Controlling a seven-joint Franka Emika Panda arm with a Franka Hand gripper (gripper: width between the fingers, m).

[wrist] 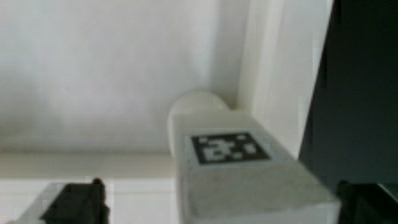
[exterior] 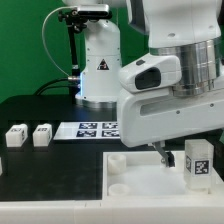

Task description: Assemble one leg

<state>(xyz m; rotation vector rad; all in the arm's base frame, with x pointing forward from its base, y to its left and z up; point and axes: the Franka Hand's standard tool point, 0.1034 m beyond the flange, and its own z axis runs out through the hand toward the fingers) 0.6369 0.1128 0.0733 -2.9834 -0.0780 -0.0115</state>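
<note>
Leg (wrist: 231, 150) stood at tray (exterior: 140, 182) corner by counter's (exterior: 45, 172) front edge. Gripper (wrist: 217, 205) released, straddling it, no contact. Likely seating step; next called for clench and twist.

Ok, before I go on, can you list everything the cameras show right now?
leg: one, white with a black-and-white tag, upright on the tray at the exterior view's right
small blocks: two, white, side by side on the table at the exterior view's left
tray: one, white, flat, at the front of the table
marker board: one, white with several tags, flat behind the tray
table: one, black, under everything
arm: one, white, over the tray
hand: one, dark fingers either side of the leg in the wrist view, open
</note>
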